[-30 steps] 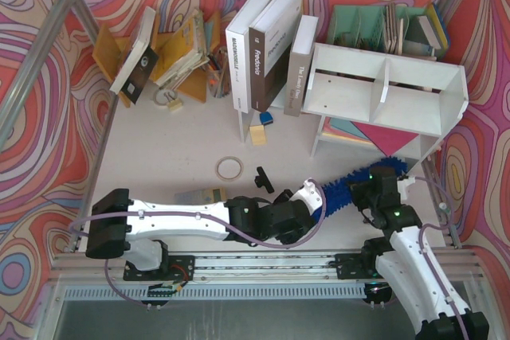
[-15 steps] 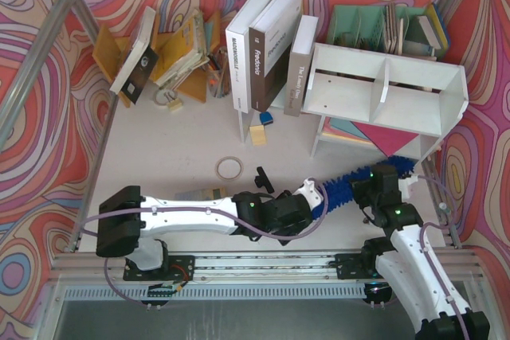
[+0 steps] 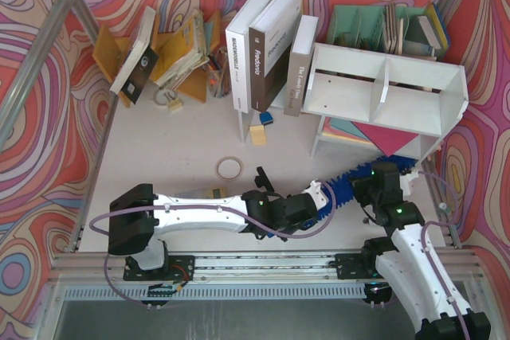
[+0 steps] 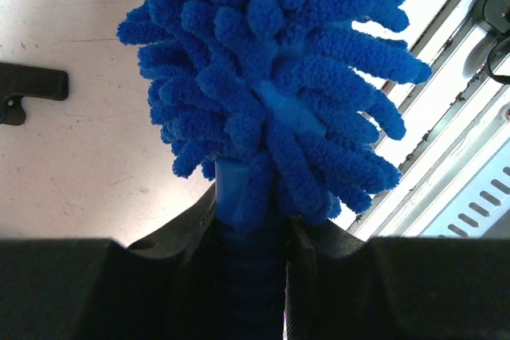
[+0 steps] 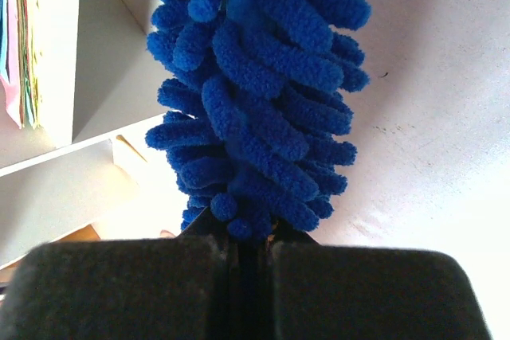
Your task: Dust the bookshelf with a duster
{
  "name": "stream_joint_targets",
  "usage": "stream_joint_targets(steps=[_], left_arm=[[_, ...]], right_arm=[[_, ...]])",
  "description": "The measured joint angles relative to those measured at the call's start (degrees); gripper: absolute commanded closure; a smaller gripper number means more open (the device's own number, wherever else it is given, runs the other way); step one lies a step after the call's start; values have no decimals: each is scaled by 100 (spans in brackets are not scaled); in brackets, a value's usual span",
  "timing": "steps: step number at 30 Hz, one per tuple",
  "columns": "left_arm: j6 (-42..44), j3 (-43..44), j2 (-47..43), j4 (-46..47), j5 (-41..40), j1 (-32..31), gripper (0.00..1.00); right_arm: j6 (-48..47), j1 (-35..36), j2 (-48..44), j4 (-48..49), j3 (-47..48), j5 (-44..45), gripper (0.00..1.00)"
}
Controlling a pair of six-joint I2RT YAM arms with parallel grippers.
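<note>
tightly, left gripper and right gripper clamp duster.

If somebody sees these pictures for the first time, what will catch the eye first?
The fluffy bright-blue microfibre duster stands out first, held near the front edge of the table by the left gripper and the right gripper, both shut on it. Behind it, at the right, stands the large white board bookshelf with two compartments. Swirling multicoloured walls surround everything.

One duster, one bookshelf, three upright books, one tape ring.
</note>
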Motion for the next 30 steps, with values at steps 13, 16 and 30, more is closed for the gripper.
stream_joint_targets(steps=[13,16,30], left_arm=[[-151,-2,-221,-11,0,-26,100],[-205,-31,-428,-160,-87,-105,100],[-369,-289,-1530,-728,-487,-501,100]], right_arm=[[-155,2,-48,-225,282,28,70],[-184,17,-92,-378,431,-83,53],[-791,17,-297,-1333,1362,334,9]])
